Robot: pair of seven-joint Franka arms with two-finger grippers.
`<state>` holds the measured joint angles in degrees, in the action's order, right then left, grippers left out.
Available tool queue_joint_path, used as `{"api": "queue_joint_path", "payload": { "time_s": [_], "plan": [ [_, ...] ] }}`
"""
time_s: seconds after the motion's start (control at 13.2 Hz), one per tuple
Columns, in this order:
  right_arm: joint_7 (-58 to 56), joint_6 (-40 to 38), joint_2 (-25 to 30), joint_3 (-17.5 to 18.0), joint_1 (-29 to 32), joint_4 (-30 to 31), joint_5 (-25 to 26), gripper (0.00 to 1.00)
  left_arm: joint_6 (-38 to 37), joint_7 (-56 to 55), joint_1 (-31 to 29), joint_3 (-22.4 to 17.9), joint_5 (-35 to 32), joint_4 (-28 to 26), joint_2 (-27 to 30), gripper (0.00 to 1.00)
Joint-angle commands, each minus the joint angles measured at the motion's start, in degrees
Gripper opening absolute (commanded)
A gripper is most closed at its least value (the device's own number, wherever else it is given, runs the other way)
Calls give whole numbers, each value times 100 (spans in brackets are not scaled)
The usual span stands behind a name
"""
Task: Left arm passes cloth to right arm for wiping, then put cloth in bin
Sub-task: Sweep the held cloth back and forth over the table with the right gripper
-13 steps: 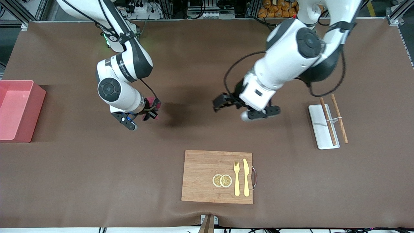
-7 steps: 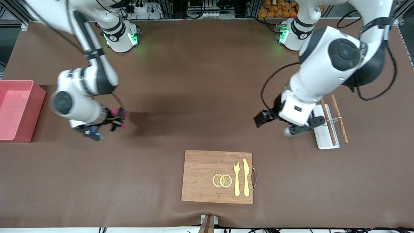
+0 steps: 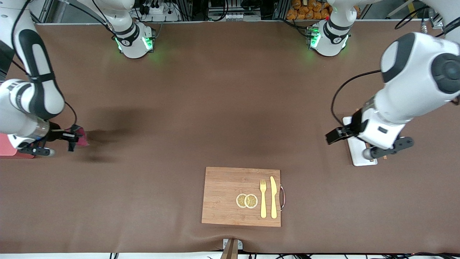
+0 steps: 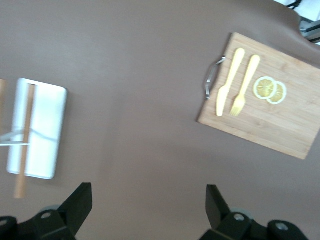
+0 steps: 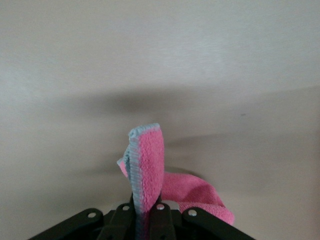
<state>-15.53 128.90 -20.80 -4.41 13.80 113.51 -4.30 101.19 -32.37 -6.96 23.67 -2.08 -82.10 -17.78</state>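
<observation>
Now, right gripper point(image 3: 73, 138): pinching the small pink-red fabric cloth point(image 3: 81, 136), just beside the pink-red rectangular plastic bin point(image 3: 7, 149).
Left gripper point(image 3: 350, 142): fingers spread, empty, over the white rectangular tray point(image 3: 354, 158), well apart from the bin.

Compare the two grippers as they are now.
The right gripper is shut on the cloth; the left gripper is open and holds nothing. The right one is at the right arm's end of the table, beside the bin; the left one is over the white tray at the left arm's end. Both are black and two-fingered.
</observation>
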Motion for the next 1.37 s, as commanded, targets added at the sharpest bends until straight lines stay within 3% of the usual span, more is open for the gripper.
{"api": "queue_joint_path", "payload": {
  "time_s": [0.0,0.15,0.3,0.53,0.91,1.29],
  "plan": [
    [48,-119,5,133,-8,-136,105,0,-240,685,141,-552,-144,-366,597,100],
    [679,-320,67,133,-367,-119,105,0,-336,1100,615,-1238,-83,-779,1072,100],
    [1321,-383,58,133,-754,-110,105,0,-503,1539,766,-1522,-74,-1157,1556,100],
    [3163,-567,102,142,-1806,-84,105,0,-846,2163,775,-1698,-74,-1404,2066,100],
    [5792,-524,67,168,-3328,-267,-27,0,-1584,3411,1083,-2085,-144,-1308,2340,100],
    [6026,-742,111,151,-3454,-479,-124,0,-1620,3659,1030,-2042,-144,-1036,2340,100]
  ]
}}
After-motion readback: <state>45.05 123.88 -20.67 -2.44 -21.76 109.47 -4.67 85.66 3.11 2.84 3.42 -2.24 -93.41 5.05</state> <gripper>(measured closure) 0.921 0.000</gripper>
